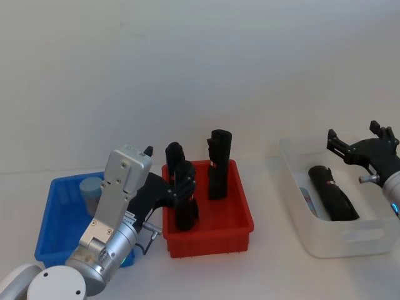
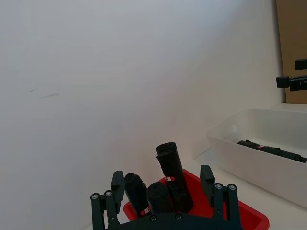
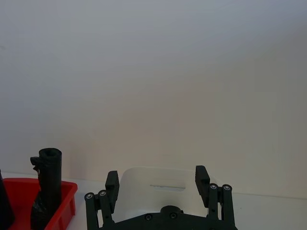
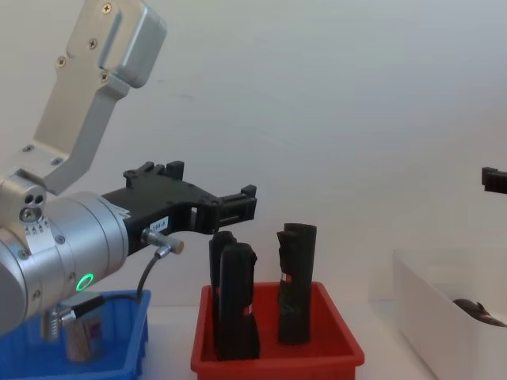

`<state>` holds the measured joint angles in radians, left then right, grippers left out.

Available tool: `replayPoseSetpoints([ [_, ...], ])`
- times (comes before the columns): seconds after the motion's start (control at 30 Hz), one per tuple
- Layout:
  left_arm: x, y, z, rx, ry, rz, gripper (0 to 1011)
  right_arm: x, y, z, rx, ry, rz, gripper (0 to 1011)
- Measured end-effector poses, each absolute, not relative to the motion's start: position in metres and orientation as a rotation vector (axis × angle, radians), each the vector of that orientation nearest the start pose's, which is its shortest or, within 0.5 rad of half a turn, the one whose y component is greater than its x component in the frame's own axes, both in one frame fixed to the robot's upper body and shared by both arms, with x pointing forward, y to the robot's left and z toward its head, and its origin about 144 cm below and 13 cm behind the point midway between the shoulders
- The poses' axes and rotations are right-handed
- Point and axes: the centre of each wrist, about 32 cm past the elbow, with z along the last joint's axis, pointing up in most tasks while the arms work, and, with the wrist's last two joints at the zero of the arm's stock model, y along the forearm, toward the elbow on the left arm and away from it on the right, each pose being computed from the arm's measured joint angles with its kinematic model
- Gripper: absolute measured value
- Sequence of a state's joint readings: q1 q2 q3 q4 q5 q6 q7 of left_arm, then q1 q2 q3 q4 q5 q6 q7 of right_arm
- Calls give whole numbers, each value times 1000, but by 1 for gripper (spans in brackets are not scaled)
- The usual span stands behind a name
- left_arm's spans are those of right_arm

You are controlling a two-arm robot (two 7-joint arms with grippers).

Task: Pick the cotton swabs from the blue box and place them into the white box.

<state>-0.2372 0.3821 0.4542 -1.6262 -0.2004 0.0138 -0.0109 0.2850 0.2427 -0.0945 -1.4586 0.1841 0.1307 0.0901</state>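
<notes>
The blue box [image 1: 55,215] stands at the near left and holds one cotton swabs jar [image 1: 92,192] with a pale grey-blue lid, also seen low in the chest view as a jar [image 4: 79,336] inside the blue box [image 4: 123,348]. My left gripper [image 1: 159,178] hangs open and empty above the left part of the red bin, well clear of the jar; its fingers [image 2: 117,184] stand apart. The white box [image 1: 340,245] is at the right. My right gripper [image 1: 354,134] hovers open and empty over its far end [image 3: 157,179].
A red bin [image 1: 209,232] between the two boxes holds three upright black rolls [image 1: 219,164]. Another black roll [image 1: 334,195] lies in the white box, with a small pale object [image 1: 307,199] beside it that I cannot identify. A plain wall stands behind.
</notes>
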Motion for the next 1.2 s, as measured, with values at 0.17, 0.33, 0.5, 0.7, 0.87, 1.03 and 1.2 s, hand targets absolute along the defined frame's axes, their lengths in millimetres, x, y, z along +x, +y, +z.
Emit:
replayPoseSetpoints([
  [0.17,492,198,1204,61,-268,1124,1000,535,-278,1212,-43,-78,-1426,1002],
  [0.33,492,198,1204,61,-268,1124,1000,535,-278,1212,-43,-79,-1426,1001],
  [0.5,492,198,1204,61,-268,1124,1000,535,-278,1212,-43,-81,-1426,1001],
  [0.7,492,198,1204,61,-268,1124,999,535,-278,1212,-42,-81,-1425,1001],
  [0.87,492,198,1204,61,-268,1124,999,535,-278,1212,-42,-82,-1425,1001],
  [1.03,492,198,1204,61,-268,1124,999,535,-278,1212,-42,-82,-1424,1001],
  [1.2,492,198,1204,61,-268,1124,999,535,-278,1212,-42,-82,-1424,1001],
])
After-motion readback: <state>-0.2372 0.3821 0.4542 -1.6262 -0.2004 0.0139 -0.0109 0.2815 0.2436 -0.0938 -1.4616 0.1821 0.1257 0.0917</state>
